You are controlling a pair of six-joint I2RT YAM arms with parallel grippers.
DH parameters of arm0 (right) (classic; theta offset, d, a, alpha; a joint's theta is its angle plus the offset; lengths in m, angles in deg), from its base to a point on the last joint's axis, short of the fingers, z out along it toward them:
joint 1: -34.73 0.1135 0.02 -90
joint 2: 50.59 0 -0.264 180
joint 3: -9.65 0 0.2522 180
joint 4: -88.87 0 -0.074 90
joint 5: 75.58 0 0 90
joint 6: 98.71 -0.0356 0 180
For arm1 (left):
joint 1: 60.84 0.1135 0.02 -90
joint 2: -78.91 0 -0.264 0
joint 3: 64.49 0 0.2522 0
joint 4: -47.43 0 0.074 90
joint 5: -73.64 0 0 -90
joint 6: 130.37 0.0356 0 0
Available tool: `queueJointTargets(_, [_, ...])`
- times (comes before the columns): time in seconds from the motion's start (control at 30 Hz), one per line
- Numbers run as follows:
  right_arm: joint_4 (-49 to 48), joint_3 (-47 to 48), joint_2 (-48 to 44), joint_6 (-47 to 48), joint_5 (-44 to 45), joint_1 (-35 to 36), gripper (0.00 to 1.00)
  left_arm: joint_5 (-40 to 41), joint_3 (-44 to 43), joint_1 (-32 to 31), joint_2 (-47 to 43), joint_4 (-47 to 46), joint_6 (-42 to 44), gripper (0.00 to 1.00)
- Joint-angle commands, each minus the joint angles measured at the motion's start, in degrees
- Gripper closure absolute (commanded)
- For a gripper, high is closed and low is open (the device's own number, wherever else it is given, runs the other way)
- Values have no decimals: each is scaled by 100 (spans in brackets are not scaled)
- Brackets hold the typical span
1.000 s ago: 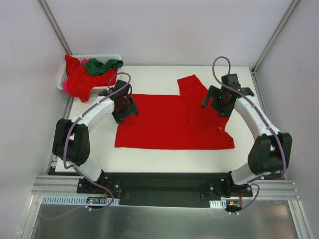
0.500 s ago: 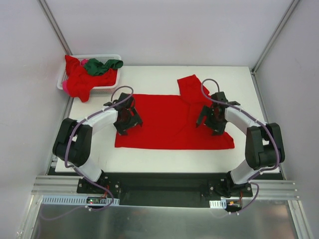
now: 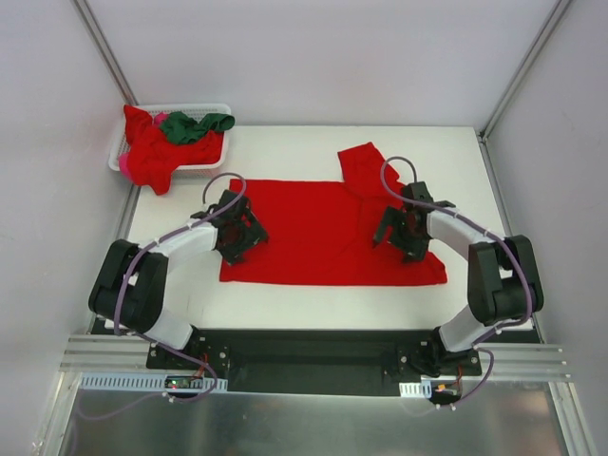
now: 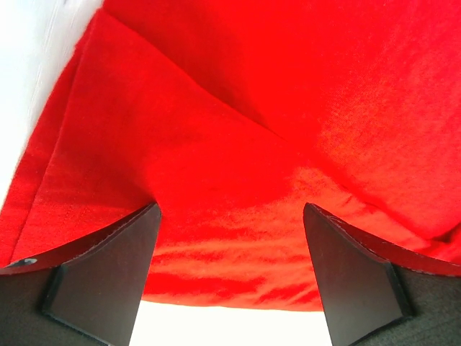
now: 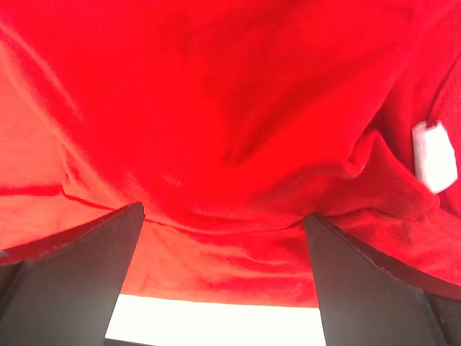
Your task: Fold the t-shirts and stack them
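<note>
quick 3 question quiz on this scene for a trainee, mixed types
1. True or false: the left gripper and right gripper are both open over the flat red shirt.
2. Where is the green shirt? A in the basket; B under the red shirt; C in the right gripper.
3. Fill in: the white tag shows in the ___ wrist view.

Key: 1 true; 2 A; 3 right
</note>
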Motion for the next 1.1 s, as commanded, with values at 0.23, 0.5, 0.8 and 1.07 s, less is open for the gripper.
queueJointTargets(0.23, [464, -1186, -752, -220, 287, 17, 0, 142, 1359, -25, -1051, 291, -555, 19])
queueJointTargets(0.5, [868, -1794, -1577, -185, 709, 17, 0, 167, 1905, -762, -1516, 581, -1257, 20])
queueJointTargets(0.8, [1202, -2172, -2114, -238, 622, 26, 0, 308, 2274, -1089, -2377, 1442, -1917, 20])
queueJointTargets(1.07, [1536, -2164, -2615, -335, 595, 26, 0, 352, 2152, -1194, -2528, 1654, -1856, 19])
